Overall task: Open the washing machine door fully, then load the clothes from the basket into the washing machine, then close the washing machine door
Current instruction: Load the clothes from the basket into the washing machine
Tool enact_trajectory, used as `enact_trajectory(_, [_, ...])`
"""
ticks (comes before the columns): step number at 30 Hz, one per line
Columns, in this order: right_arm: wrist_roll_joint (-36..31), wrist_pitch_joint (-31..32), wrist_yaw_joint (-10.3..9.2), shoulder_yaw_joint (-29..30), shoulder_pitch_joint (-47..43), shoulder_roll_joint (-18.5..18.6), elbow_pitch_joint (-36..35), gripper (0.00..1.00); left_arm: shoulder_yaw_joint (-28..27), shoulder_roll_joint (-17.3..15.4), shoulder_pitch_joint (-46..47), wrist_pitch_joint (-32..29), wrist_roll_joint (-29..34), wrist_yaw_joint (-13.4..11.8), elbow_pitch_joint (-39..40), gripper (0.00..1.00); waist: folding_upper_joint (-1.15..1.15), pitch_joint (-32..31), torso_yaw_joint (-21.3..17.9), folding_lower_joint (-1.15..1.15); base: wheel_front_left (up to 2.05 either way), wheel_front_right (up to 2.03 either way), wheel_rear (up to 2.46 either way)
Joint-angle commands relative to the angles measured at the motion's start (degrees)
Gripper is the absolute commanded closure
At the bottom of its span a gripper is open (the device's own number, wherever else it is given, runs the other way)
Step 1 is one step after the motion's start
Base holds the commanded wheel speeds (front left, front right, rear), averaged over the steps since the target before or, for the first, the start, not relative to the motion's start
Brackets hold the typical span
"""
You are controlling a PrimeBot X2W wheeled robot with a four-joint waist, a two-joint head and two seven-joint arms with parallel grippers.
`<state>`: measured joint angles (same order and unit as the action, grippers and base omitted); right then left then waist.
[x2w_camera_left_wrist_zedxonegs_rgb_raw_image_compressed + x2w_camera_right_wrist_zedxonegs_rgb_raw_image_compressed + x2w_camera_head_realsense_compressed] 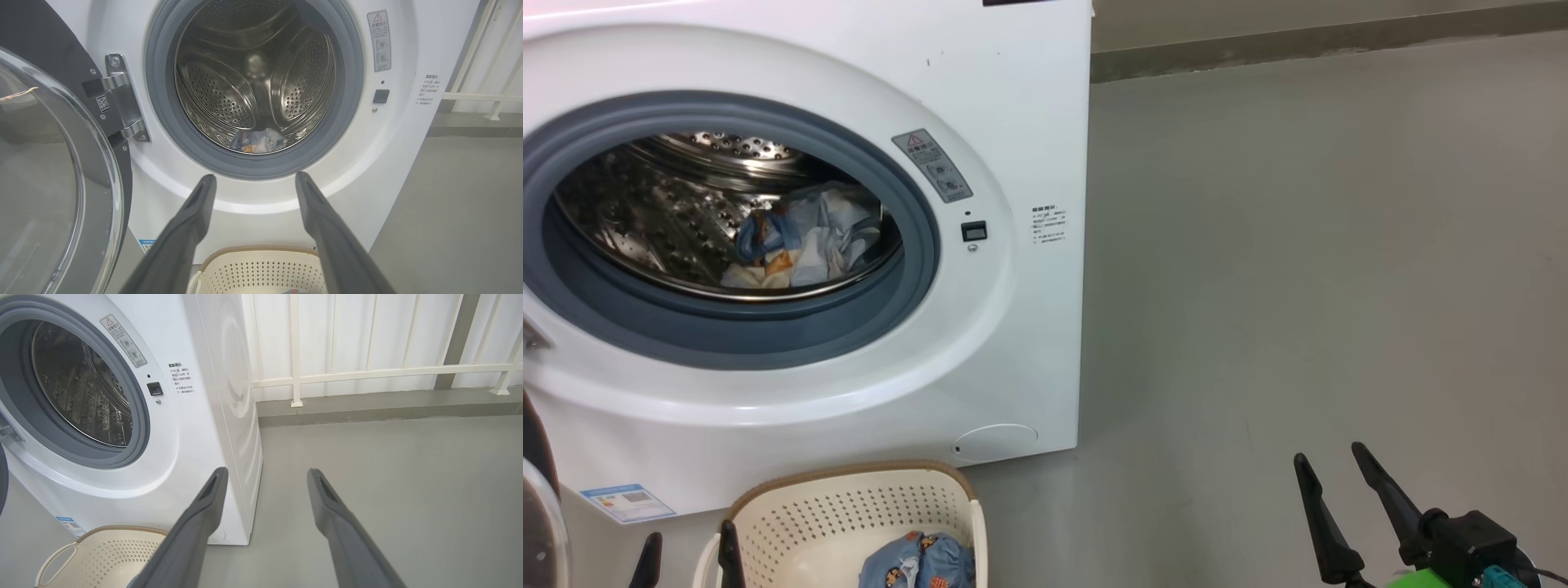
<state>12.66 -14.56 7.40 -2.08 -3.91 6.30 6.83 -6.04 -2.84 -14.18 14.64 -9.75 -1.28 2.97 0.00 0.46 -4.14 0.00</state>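
Door: the big round door [53, 155] with a shiny black rim and clear glass bowl is swung wide open.
Left claw: the dark two-fingered left claw [255, 178] is spread apart, and nothing is held.
Washing machine: soft pale printed clothes [805, 237] are seen low in the steel drum [220, 94] of the big white washing machine [1013, 122].
Basket: the small cream plastic basket [849, 506] with holes is set on the floor [1298, 245]; more blue clothes [919, 563] are inside.
How to: these should be pinched at the thick middle, lifted clear, and dropped deep past the grey seal [727, 335].
Right claw: the dark right claw [1330, 456] is spread apart and empty, well off to the right.
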Motion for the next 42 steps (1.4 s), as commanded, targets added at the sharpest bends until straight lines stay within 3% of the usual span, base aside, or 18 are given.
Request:
enact_trajectory(1, [-0.6, -0.4, 0.09, -1.1, -0.1, 0.5, -1.6, 0.0, -1.7, -0.1, 0.8, 0.4, 0.6, -0.3, 1.8, 0.0, 0.0, 0.1, 0.1, 0.0, 0.0, 0.0, 0.0])
enact_trajectory(24, [-0.5, -0.3, 0.09, -0.7, -0.2, 0.3, -1.7, 0.0, -1.2, 0.0, 1.9, 0.4, -0.6, 0.1, 1.5, 0.0, 0.0, 2.3, 1.2, 0.0, 0.0, 0.0, 0.0])
enact_trajectory(36, [0.0, -0.3, 0.09, -0.5, 1.4, 0.0, -2.7, 0.0, 0.1, 0.0, 8.7, 0.4, -2.7, 1.1, -1.4, 0.0, 0.0, 9.1, 2.1, 0.0, 0.0, 0.0, 0.0])
enact_trajectory(42, [0.0, -0.4, 0.09, -1.0, 3.4, -0.2, -3.1, 0.0, 0.3, -0.1, 15.4, 0.4, -3.8, 2.5, -8.2, 0.0, 0.0, 14.4, 1.9, 0.0, 0.0, 0.0, 0.0])
